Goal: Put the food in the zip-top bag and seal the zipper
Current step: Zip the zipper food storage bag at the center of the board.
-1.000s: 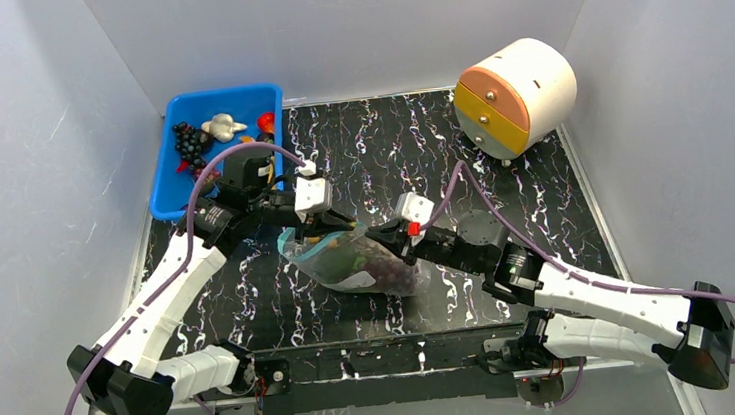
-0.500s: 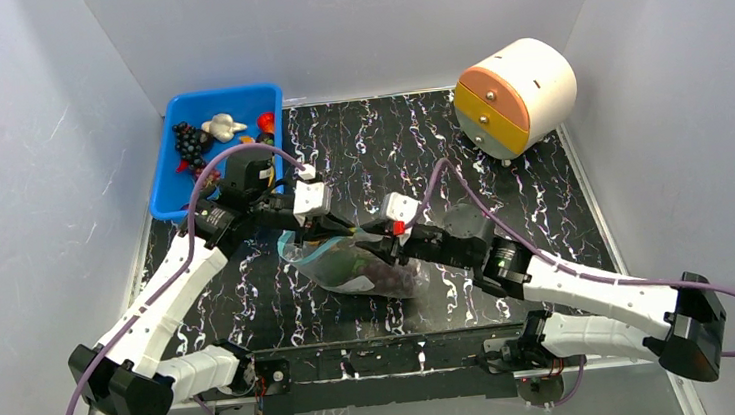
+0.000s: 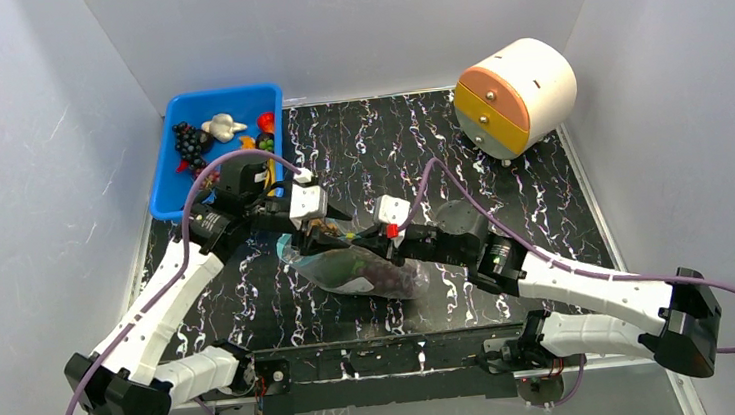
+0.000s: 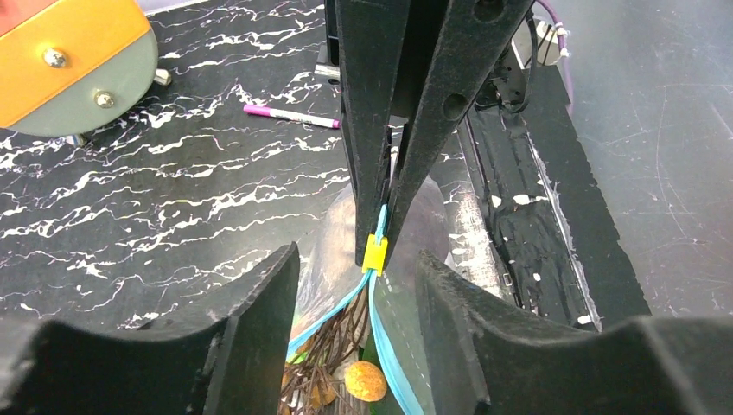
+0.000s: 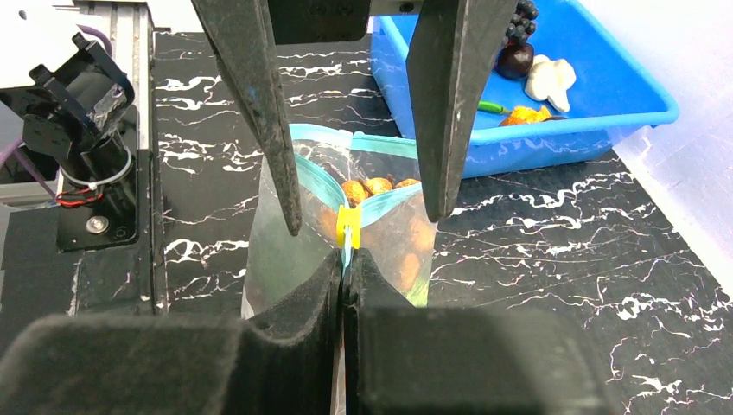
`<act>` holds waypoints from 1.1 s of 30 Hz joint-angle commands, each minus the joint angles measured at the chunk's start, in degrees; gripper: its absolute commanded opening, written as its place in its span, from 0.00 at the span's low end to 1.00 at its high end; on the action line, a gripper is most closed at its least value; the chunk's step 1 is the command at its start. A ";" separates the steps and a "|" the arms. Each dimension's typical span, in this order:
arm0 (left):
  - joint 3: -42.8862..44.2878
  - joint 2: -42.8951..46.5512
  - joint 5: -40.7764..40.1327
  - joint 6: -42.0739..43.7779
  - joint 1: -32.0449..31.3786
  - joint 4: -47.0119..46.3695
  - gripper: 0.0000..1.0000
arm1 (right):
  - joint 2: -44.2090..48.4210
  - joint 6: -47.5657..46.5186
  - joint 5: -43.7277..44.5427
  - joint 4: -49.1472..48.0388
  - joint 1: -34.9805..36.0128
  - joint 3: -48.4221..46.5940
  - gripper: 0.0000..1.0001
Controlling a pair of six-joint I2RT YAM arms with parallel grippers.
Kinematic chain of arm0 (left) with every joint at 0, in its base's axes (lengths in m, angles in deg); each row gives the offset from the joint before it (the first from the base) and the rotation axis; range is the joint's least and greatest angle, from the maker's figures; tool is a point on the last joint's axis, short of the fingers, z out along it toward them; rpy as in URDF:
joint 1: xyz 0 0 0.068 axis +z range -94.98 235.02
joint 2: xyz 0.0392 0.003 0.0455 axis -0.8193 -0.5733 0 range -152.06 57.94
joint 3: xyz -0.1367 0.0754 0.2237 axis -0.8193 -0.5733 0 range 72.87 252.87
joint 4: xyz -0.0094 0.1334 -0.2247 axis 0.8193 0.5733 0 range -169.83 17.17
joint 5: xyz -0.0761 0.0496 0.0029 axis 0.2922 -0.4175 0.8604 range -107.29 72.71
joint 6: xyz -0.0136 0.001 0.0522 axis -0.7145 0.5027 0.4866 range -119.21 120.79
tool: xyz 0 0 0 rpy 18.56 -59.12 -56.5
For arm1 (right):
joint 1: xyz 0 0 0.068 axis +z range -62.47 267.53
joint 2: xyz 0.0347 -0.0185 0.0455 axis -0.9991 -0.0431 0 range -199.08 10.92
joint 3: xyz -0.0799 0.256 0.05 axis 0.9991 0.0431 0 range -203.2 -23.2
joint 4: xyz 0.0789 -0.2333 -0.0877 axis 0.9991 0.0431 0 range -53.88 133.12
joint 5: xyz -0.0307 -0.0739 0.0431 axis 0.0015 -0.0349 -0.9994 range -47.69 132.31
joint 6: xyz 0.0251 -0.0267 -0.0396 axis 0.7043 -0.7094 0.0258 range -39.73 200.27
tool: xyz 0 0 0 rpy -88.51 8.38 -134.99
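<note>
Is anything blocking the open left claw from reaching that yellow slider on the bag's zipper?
Nothing visible does. The left gripper, open, straddles the mouth of the zip-top bag, and the yellow slider sits in the gap just ahead. The right gripper pinches the zipper beside the slider.

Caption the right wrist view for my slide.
Right gripper pinches the zipper by its yellow slider; left gripper open astride the zip-top bag.
</note>
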 commanded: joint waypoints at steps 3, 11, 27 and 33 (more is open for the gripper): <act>0.69 0.97 1.88 1.55 0.17 1.11 0.42 | 2.27 -1.29 -1.23 -2.65 0.12 -2.26 0.00; 0.97 -0.35 4.35 4.55 0.16 3.26 0.30 | 1.96 -0.21 -1.46 -3.86 0.11 -2.19 0.00; 1.17 -1.78 2.57 7.40 0.16 6.21 0.00 | 7.79 -0.65 2.53 -4.86 0.07 0.95 0.00; 1.83 -2.54 1.49 4.44 0.16 6.56 0.00 | 11.23 1.79 2.00 -4.79 0.03 3.93 0.00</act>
